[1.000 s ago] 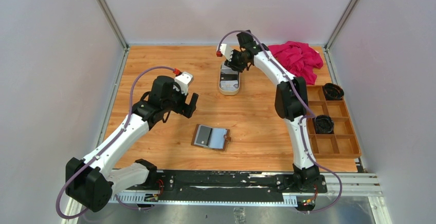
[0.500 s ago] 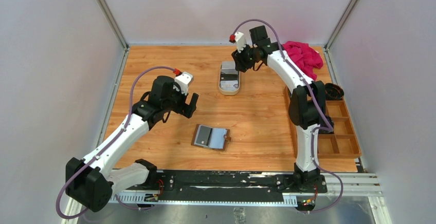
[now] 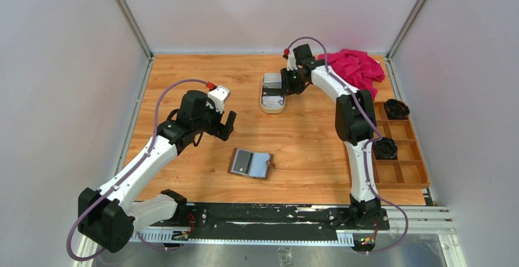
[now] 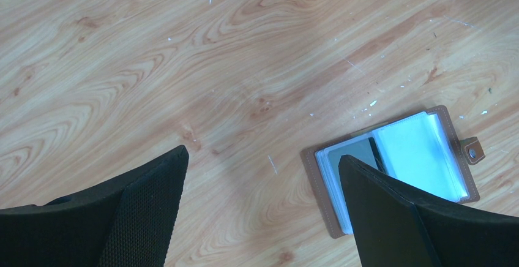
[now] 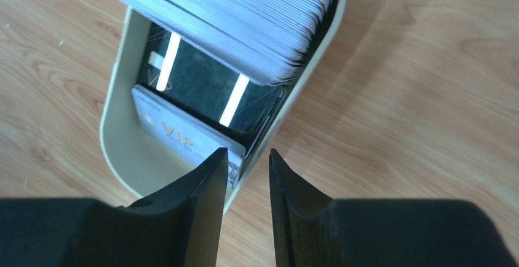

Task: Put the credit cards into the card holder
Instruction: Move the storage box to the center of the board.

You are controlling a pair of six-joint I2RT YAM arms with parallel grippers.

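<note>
The card holder point(image 3: 251, 163) lies open on the wood at centre, brown with clear pockets; in the left wrist view the card holder point(image 4: 392, 169) sits low right, partly behind one finger. My left gripper point(image 3: 227, 126) point(image 4: 263, 155) hovers open up-left of it, holding nothing. The credit cards point(image 3: 272, 88) fill a cream oval tray point(image 3: 272, 109): a thick tilted stack point(image 5: 245, 16), a dark card point(image 5: 208, 89) and a white card point(image 5: 177, 135). My right gripper point(image 3: 286, 83) point(image 5: 248, 152) straddles the tray rim point(image 5: 116, 138), jaws narrowly apart, gripping nothing.
A red cloth point(image 3: 355, 70) is bunched at the back right. A wooden compartment box point(image 3: 404, 181) runs along the right edge with two black round objects point(image 3: 385, 148) in it. Grey walls enclose the table on three sides.
My right gripper swung right off the tray, then came back low at the tray's right rim, its jaws widening and narrowing again. The left arm and the card holder have not moved.
</note>
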